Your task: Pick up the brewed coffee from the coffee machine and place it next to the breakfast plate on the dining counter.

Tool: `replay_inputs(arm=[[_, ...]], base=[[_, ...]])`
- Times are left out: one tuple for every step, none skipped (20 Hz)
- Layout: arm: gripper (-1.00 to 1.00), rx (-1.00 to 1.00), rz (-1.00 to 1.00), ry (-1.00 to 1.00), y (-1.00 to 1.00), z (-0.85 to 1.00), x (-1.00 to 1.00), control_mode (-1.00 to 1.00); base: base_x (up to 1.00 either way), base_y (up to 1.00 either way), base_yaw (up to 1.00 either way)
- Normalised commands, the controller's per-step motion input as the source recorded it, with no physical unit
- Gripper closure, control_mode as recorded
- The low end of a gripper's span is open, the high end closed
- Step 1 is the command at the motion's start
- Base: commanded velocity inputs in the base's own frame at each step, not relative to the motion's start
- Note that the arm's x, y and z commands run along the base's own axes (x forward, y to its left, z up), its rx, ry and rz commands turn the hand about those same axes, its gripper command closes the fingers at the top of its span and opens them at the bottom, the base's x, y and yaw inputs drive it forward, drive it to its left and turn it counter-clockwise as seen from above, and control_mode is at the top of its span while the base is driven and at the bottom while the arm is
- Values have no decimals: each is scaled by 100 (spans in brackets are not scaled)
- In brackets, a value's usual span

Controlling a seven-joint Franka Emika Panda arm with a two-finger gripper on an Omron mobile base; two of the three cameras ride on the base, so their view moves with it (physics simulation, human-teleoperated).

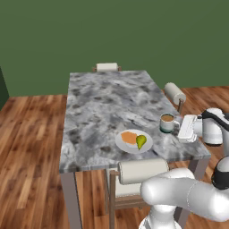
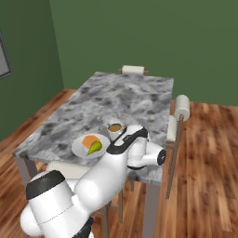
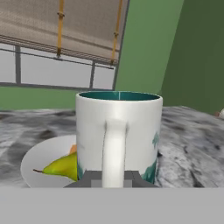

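Three chairs (image 1: 141, 171) ringing dining counter (image 1: 107, 103), mug (image 1: 167, 123) beside breakfast plate (image 1: 133, 141), gripper (image 1: 180, 127) apparently straddling its handle.

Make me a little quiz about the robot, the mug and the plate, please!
1. True or false: the brewed coffee stands on the dining counter.
2. What lies on the breakfast plate? A) an orange piece and a green pear B) a banana C) a spoon
3. Fill in: the mug's handle points toward the ___.

Key: 1 false; 2 A; 3 gripper.
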Motion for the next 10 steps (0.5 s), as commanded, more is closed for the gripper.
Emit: replay_inputs(arm=[[100,0,14,0,0,-36,41,-100],[100,0,16,0,0,-39,40,-100],[100,0,17,0,0,-40,39,-100],[100,0,17,0,0,-41,39,-100],[100,0,17,0,0,-43,38,-100],[100,0,17,0,0,-43,36,-100],[100,0,17,0,0,-43,29,-100],[100,0,16,0,-4,-41,21,-100],[100,0,15,0,-7,-37,16,-100],[100,0,13,0,-17,-33,9,-100]], base=[[0,0,0],[0,0,0],[0,0,0],[0,0,0],[0,0,0],[0,0,0],[0,0,0],[0,0,0],[0,0,0],[0,0,0]])
